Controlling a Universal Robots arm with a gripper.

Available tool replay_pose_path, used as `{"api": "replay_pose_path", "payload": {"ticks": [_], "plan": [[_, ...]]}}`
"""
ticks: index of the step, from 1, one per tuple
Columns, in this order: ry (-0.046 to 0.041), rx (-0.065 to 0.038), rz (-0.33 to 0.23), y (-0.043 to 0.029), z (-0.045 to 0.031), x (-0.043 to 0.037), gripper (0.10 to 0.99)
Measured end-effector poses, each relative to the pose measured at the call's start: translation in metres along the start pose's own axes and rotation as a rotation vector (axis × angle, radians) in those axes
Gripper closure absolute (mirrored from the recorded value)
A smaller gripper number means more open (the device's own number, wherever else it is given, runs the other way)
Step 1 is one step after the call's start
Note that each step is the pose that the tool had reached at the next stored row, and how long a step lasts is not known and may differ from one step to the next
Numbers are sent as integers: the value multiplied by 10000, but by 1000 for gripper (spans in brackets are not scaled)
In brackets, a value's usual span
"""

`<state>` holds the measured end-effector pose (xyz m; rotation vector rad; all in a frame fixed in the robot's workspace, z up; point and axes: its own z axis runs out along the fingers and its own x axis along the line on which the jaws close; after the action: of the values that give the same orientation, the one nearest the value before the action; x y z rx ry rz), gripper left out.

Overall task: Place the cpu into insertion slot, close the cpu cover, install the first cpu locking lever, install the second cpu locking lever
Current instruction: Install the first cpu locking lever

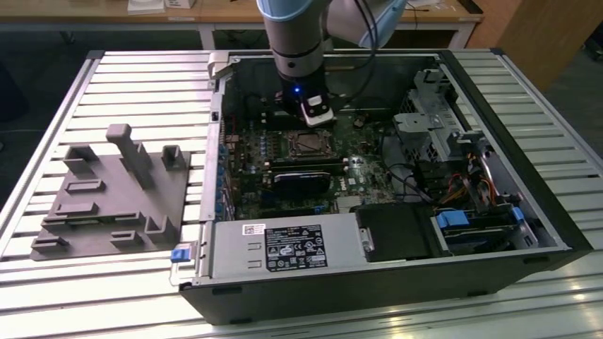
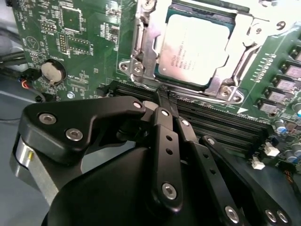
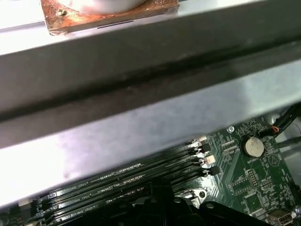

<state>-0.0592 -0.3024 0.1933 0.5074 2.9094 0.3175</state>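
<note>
Second wrist view: my fingers [image 2: 164,126] pinched shut, empty; cpu [image 2: 190,47] just beyond them, framed by cpu cover [image 2: 149,47]; likely light, fragile; edges only.

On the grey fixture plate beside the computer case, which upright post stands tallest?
The slim post near the middle of the grey fixture plate's far edge. The blocks on either side of it are clearly shorter and stubbier.

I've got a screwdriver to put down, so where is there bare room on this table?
Bare table slats lie beyond the grey fixture and between it and the near edge, on the exterior view's left. Inside the case it's crowded: the gripper hangs by the cpu, cables beside.
</note>
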Motion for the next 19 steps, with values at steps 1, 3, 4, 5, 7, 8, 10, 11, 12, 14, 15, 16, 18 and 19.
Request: {"api": "replay_pose_path", "payload": {"ticks": [1,3,4,5,7,8,10,11,12,14,15,16,18,19], "plan": [[-5,0,28,-2,-1,8,980],[-9,-3,62,-3,-2,17,980],[-10,-5,71,-1,-1,19,980],[-11,-6,78,0,0,20,980],[-18,-3,108,1,1,20,980],[-26,1,140,1,2,20,980],[-46,14,217,1,5,19,980],[-59,18,260,0,8,19,980],[-70,15,304,1,14,19,980],[-87,34,383,-1,17,19,980],[-90,39,403,-2,18,20,980],[-91,37,408,-2,19,20,980],[-77,-5,419,-3,19,20,980],[-68,-33,426,-2,20,20,980]]}}
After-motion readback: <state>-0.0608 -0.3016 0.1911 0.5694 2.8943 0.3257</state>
